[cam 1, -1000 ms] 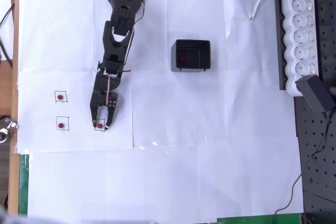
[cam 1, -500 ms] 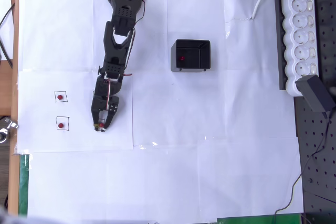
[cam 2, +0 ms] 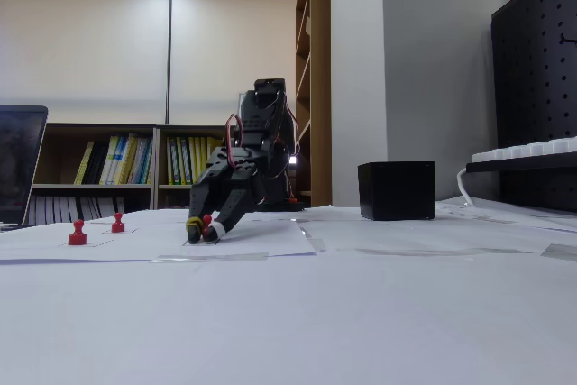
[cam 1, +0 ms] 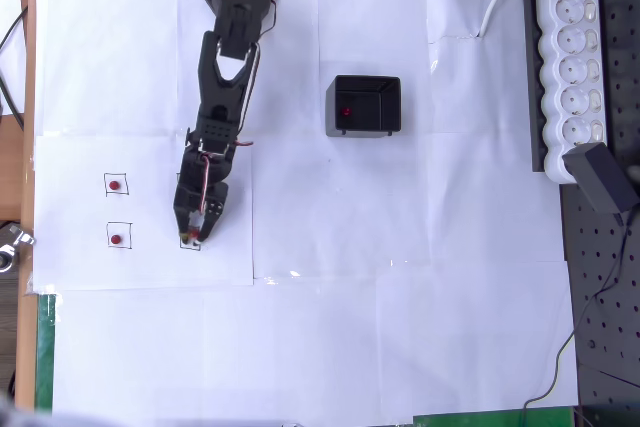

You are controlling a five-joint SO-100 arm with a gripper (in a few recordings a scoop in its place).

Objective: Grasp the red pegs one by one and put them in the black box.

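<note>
Two small dark-red round pegs (cam 1: pixel 116 185) sit in printed squares; a third lies in the square black plastic box (cam 1: pixel 367 105). Black end effector (cam 1: pixel 189 238) pinches a fourth peg (cam 2: pixel 206 220), mostly hidden.

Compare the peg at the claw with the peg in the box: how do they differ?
The peg at the claw sits between the closed fingers down at the paper, on its printed square; the peg in the box lies loose on the dark floor of the box, touched by nothing. The first is mostly hidden from above by the claw; the second shows plainly as a dot. Both are small and red.
</note>
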